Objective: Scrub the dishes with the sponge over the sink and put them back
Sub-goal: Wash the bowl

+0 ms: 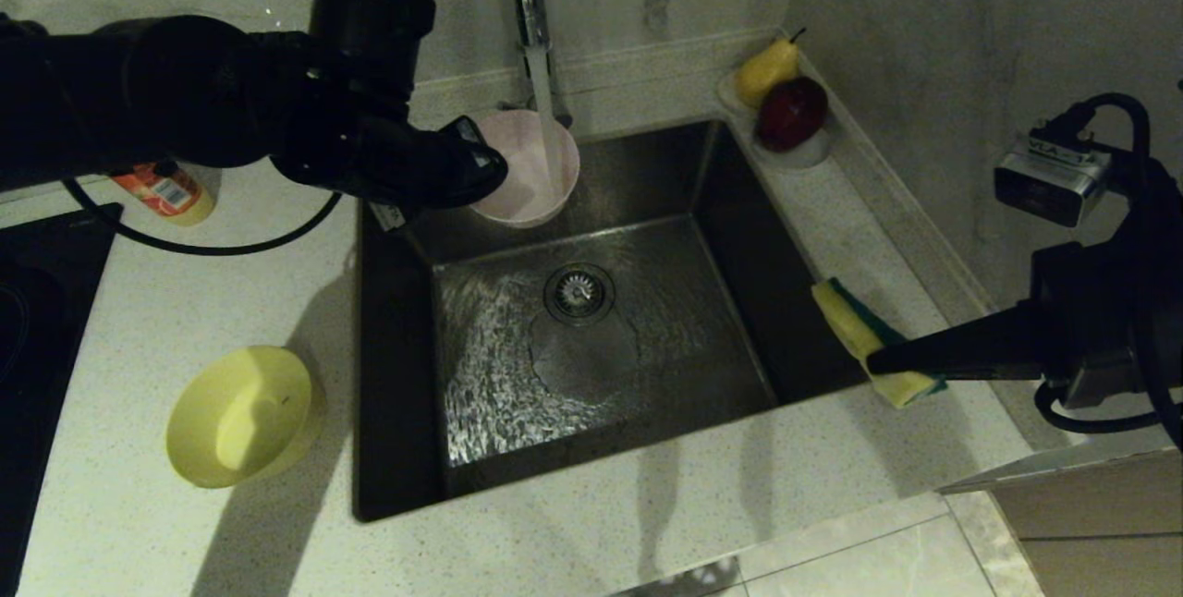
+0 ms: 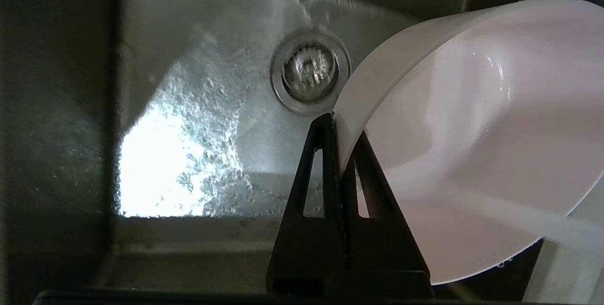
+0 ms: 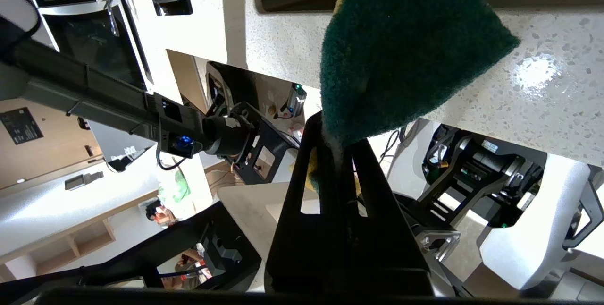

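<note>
Head view, left tool pinching pink bowl under tap

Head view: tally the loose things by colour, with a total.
Pink: 1, bowl
Yellow: 3, bowl, sponge, pear
Red: 1, apple
Orange: 1, bottle
White: 1, dish
Total: 7

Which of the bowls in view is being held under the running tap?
The pink bowl, clamped at its rim by the left gripper over the sink. The yellow bowl sits untouched on the counter.
</note>
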